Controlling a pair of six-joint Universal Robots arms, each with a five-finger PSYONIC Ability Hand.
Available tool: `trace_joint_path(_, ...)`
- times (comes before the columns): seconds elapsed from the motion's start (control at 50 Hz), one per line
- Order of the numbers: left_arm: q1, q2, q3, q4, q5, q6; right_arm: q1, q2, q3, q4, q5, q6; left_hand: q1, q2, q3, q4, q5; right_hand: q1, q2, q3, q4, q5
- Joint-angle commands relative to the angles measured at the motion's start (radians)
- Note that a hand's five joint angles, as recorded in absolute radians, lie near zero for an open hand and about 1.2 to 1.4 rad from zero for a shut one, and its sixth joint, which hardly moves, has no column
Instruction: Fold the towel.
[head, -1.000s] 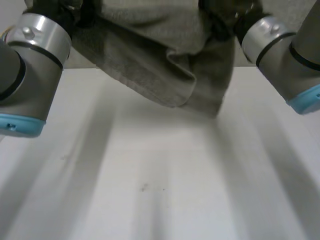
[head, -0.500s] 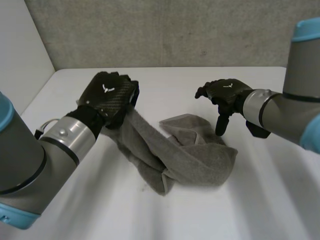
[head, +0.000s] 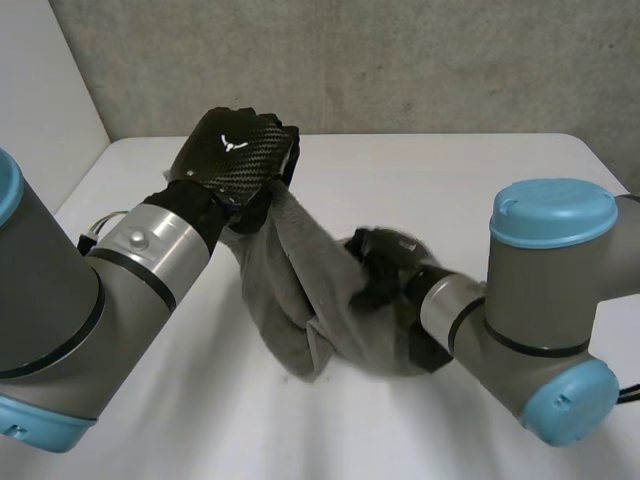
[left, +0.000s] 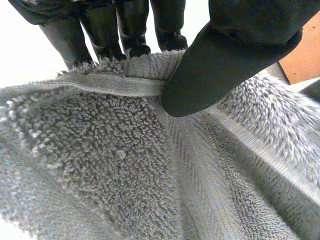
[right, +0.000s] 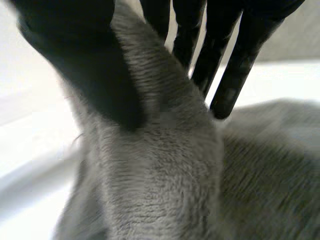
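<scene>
Grey towel (head: 300, 300) lay bunched on the white table (head: 480, 170), one end held up off it. The left hand (head: 235, 160) was above the table with wrist bent down, its thumb (left: 210, 75) and fingers (left: 130, 30) pinching the towel's hemmed edge (left: 115, 86); the cloth sloped from there down to the heap. The right hand (head: 385, 268) sat low at the middle of the heap, a ridge of towel between its still part-open thumb and fingers, forearm reaching in from the right

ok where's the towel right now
In the head view the grey towel hangs centre, its hemmed edge pinched by the raised left hand, its bunched lower part between the right hand's still part-open thumb and fingers.
</scene>
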Motion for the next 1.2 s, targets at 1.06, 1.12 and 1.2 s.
trace_joint_path(1.06, 0.050, -0.158, 0.167, 0.259, -0.044, 0.042, -0.161, 0.022, -0.518, 0.279, -0.216, -0.945, 0.212, 0.179, 0.181, 0.179, 0.186, 0.648, 0.550, 0.561, 0.561, 0.593)
trace_joint_path(1.12, 0.050, -0.164, 0.069, 0.216, -0.020, 0.051, -0.161, 0.098, -0.543, 0.499, -0.218, -1.029, 0.212, 0.179, 0.181, 0.179, 0.186, 0.648, 0.550, 0.561, 0.561, 0.593)
trace_joint_path(1.2, 0.048, -0.174, -0.048, 0.191, 0.000, 0.120, -0.161, 0.217, -0.550, 0.662, -0.190, -1.152, 0.212, 0.179, 0.181, 0.179, 0.186, 0.648, 0.550, 0.561, 0.561, 0.593)
